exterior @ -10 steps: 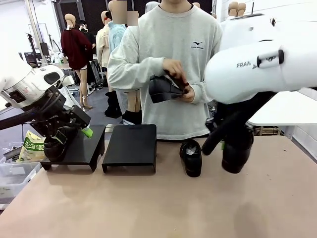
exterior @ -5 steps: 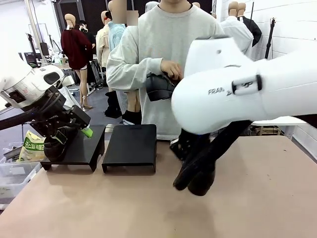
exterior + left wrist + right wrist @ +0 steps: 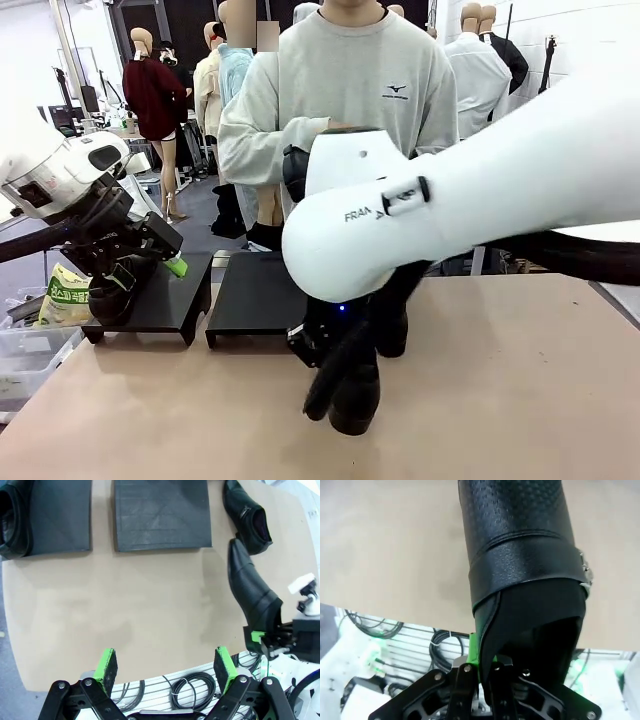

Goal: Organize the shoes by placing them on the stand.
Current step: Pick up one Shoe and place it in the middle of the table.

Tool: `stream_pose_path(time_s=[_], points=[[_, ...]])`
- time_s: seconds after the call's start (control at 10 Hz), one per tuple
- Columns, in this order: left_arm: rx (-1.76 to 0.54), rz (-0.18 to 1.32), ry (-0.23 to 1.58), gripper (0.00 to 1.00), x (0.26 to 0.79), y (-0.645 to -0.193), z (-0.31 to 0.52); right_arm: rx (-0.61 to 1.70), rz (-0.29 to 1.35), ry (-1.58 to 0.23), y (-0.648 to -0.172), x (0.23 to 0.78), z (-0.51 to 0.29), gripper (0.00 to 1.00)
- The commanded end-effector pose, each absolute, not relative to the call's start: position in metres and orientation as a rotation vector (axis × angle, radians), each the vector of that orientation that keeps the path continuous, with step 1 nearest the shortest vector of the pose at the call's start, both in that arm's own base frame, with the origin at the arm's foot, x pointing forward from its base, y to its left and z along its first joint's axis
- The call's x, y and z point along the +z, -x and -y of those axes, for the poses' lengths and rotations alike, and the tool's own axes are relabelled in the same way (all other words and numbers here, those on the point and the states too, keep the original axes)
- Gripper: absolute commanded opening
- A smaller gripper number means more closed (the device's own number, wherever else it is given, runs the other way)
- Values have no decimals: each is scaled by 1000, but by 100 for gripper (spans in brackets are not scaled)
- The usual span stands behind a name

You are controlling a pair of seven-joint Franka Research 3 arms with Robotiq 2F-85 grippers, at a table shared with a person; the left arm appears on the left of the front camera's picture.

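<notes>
as the right arm reaches across the middle of my front view, its right claw (image 3: 481, 664) is clenched on the heel collar of one shoe (image 3: 520, 555), which hangs toe-first low over the tan counter (image 3: 125, 615). i can't tell whether the toe touches. up close its leather is pebbled black, with a smooth band and a small metal buckle. the left claw (image 3: 166, 664) is released, green pads wide apart, up by the left stand (image 3: 60, 515), a flat matte black platform. a second glossy shoe (image 3: 12, 520) sits at its left edge. the right stand (image 3: 160, 512) has the same shape. a third shoe (image 3: 247, 517) lies on the counter right of it. the person (image 3: 350, 90) at the far side holds a fourth (image 3: 294, 170), mostly hidden.
</notes>
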State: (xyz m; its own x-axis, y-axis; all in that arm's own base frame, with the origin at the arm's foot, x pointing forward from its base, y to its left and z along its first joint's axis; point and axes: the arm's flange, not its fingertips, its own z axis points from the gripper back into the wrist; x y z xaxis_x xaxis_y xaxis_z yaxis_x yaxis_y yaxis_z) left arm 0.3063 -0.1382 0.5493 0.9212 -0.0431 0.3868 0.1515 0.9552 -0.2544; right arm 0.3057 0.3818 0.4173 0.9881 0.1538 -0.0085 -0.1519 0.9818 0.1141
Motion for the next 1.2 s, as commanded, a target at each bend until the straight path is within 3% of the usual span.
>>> stream_pose_path(time_s=[0.0,0.3,0.5,0.9,1.1], points=[[-103,383,301,100,549,-306,137,163,-69,-148,-333,410,-393,0],[-103,383,301,100,549,-306,137,82,-132,-165,-350,389,-404,0],[-103,383,301,100,549,-306,137,74,-210,-153,-354,378,-410,29],[-103,383,301,100,549,-306,137,84,-272,-146,-356,378,-406,100],[-103,383,301,100,549,-306,137,71,-234,-206,-355,395,-397,100]])
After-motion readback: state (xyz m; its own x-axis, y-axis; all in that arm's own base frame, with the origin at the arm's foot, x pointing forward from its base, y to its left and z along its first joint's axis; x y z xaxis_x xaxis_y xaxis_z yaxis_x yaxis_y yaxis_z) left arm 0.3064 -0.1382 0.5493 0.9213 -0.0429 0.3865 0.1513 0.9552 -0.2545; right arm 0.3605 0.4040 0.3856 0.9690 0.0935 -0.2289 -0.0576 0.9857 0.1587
